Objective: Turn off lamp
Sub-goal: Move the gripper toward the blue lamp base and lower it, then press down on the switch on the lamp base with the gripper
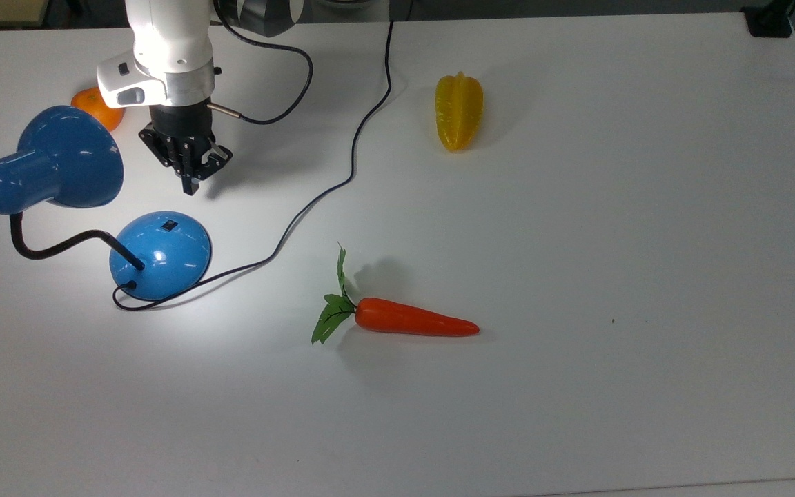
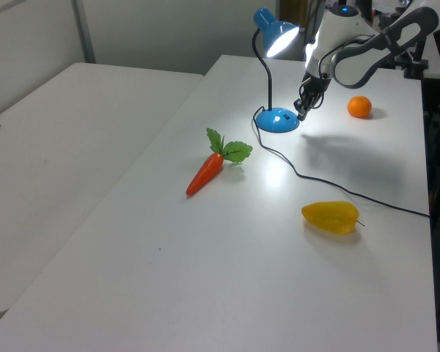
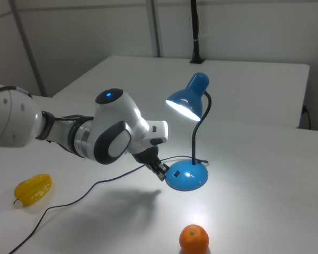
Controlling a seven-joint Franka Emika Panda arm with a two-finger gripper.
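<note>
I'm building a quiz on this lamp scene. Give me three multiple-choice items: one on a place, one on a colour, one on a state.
1. In the top view, where is the carrot relative to the lamp base?
A. to its right
B. to its left
C. on top of it

2. What colour is the star-shaped fruit?
A. green
B. yellow
C. purple

3. Is the lamp lit?
A. it is off
B. it is on
C. its shade is missing

Answers:
1 A, the carrot lies toward the top view's right of the base.
2 B, its ribbed body is yellow.
3 B, the shade's inside glows in the right view and a bright patch lies on the table, with the claw near the base.
</note>
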